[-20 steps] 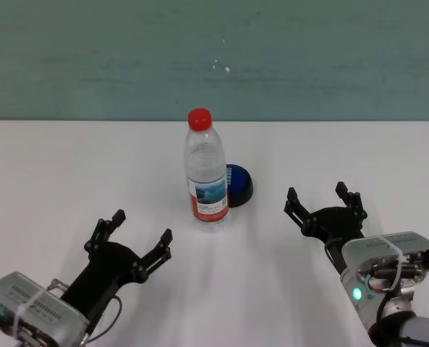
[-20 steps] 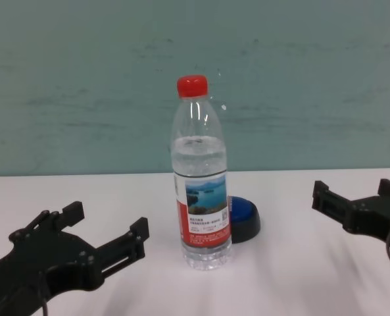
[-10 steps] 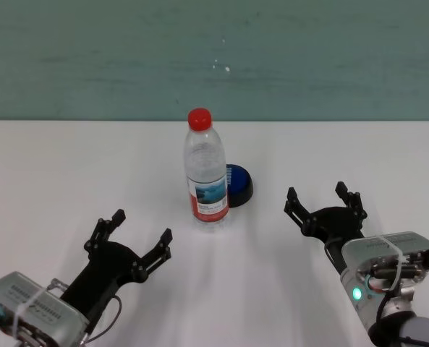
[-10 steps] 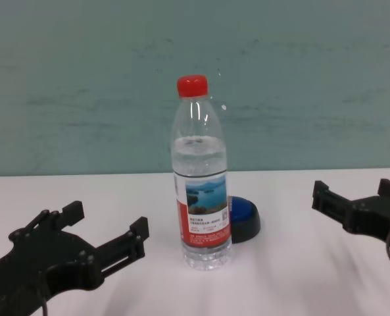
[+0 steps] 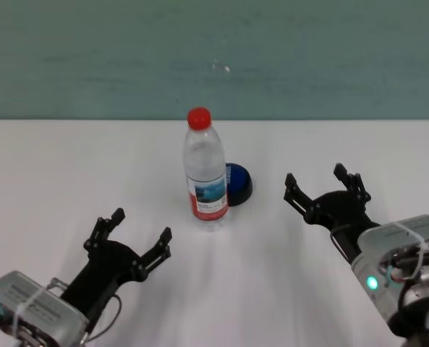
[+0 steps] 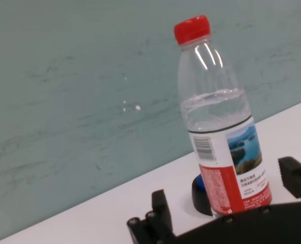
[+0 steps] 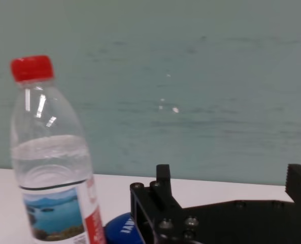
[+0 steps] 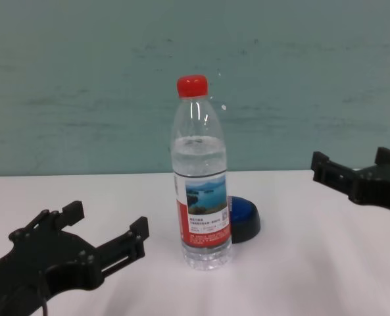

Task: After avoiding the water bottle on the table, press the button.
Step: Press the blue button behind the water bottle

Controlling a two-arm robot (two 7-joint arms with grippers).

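Button (image 5: 238, 181) sits on the table (image 5: 48, 173), mid-depth, slightly right of centre, blue dome on black base, partly hidden behind the water bottle (image 5: 205, 170). Bottle stands upright just in front-left of it, red cap on, about touching the base as far as chest view shows. Right gripper (image 5: 323, 187) is off to the right of the button, well apart from it and from the bottle, raised off the tabletop in chest view, jaws spread wide with nothing between them. Left gripper (image 5: 133, 233) is near the front-left of the table, low, nearer than the bottle and to its left, jaws also apart and empty. Teal wall (image 5: 91, 58) behind the table's far edge
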